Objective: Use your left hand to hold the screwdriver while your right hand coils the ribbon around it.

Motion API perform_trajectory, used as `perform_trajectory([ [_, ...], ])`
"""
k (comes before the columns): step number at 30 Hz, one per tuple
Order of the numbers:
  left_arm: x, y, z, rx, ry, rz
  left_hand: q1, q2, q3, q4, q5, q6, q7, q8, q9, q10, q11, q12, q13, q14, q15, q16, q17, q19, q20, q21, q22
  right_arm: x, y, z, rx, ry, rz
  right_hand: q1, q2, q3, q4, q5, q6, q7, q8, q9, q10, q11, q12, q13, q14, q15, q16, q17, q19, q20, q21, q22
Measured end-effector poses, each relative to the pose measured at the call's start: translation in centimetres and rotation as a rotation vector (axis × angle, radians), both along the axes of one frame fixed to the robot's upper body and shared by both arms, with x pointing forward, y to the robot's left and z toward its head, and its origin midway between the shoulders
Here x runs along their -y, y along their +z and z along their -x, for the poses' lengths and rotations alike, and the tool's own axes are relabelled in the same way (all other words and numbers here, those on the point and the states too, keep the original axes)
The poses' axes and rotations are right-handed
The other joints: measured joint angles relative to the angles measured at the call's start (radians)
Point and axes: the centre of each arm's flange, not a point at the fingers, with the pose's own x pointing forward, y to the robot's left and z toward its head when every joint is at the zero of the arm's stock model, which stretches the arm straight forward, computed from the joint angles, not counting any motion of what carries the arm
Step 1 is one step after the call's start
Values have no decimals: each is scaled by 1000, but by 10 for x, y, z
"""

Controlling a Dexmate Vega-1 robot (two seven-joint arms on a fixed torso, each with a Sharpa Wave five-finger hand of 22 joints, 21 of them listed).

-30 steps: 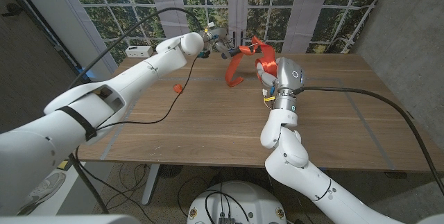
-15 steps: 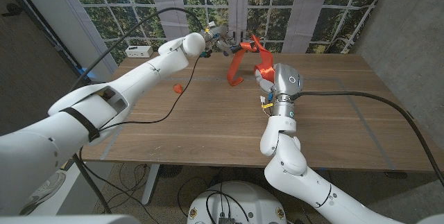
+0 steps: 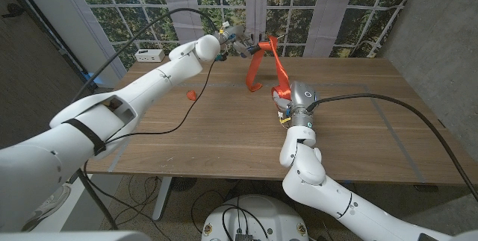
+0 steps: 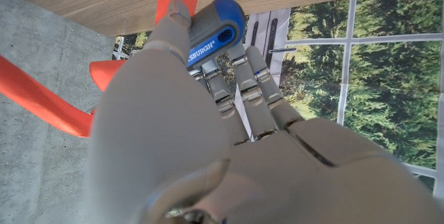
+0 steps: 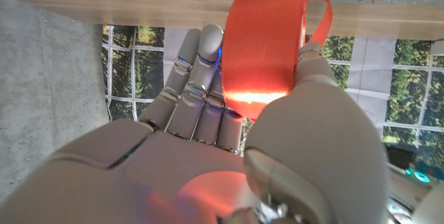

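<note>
Above the table's far edge, screwdriver (image 4: 216,28) within left fingers (image 4: 239,78), ribbon (image 5: 262,47) pinched in right fingers (image 5: 194,78).

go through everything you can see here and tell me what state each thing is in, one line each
left hand: raised over the table's far side, gripping the screwdriver handle.
screwdriver: held off the table, blue handle in the fingers.
ribbon: orange, draped over the screwdriver, one end hanging, the other running down to the right hand.
right hand: holding the ribbon against its fingers.
table: wooden, a small orange piece lying on it.
</note>
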Motion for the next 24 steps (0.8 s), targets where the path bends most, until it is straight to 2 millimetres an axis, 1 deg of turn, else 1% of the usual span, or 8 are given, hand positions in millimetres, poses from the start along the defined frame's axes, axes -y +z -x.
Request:
perform_trajectory([
  [4,0,0,4,-7,-12,-4,0,0,0,0,0,0,0,0,0,0,0,0,-4,9,-1,-1,0,0,0,3,1,5,-3,-14,-14,-24,-5,0,0,0,0,0,0,0,0,0,0,0,-2,0,0,0,0,0,0,0,0,0],
  [6,1,0,7,-11,-20,-7,0,0,0,0,-1,0,0,0,0,0,0,0,-6,9,-1,-1,0,0,0,3,1,7,-3,-19,-13,-32,-7,0,0,0,0,0,0,0,-1,0,0,0,-4,15,0,0,0,0,0,0,0,0],
  [8,2,0,10,-13,-30,-10,0,0,-1,1,-2,0,0,0,0,0,0,0,-9,9,-1,-2,0,0,0,3,1,9,-2,-25,-8,-42,-9,0,0,-5,3,0,0,0,-1,0,0,0,-4,15,0,0,0,0,0,0,0,0],
  [11,3,2,15,-6,-40,-11,0,0,-3,3,-2,0,0,0,0,0,0,0,-12,9,-1,-2,0,0,0,3,1,8,-3,-26,-1,-33,-17,0,0,-5,3,0,0,0,-1,0,1,0,-4,15,0,0,3,1,0,0,0,0],
  [13,5,0,17,-17,-53,-15,0,0,-3,3,-2,0,0,0,0,0,0,0,-13,9,-2,-3,0,0,0,3,1,12,0,-39,3,-59,-12,0,0,-5,3,0,0,0,-1,0,2,2,-4,15,0,0,6,2,0,0,0,0],
  [21,7,-2,29,-32,-86,-20,0,0,-3,3,-4,0,0,0,0,1,-2,0,-20,12,2,-8,0,2,-2,3,1,16,6,-61,32,-81,-14,0,0,-5,3,0,0,0,-4,0,3,2,-3,15,0,0,13,9,-4,4,0,0],
  [23,7,-3,30,-41,-91,-22,0,0,-3,3,-4,0,0,2,0,-2,-6,0,-20,16,-2,-11,0,4,-4,3,1,18,9,-68,37,-93,-13,0,0,-5,3,0,0,0,-4,0,4,3,-3,15,0,0,13,9,-4,4,0,0],
  [24,7,-3,31,-43,-95,-23,0,0,-3,3,-4,0,0,2,0,-2,-6,0,-20,16,-2,-11,0,4,-4,3,1,19,14,-71,50,-96,-18,0,0,-5,3,0,0,0,-4,0,4,3,-3,15,0,0,13,9,-3,4,0,0],
])
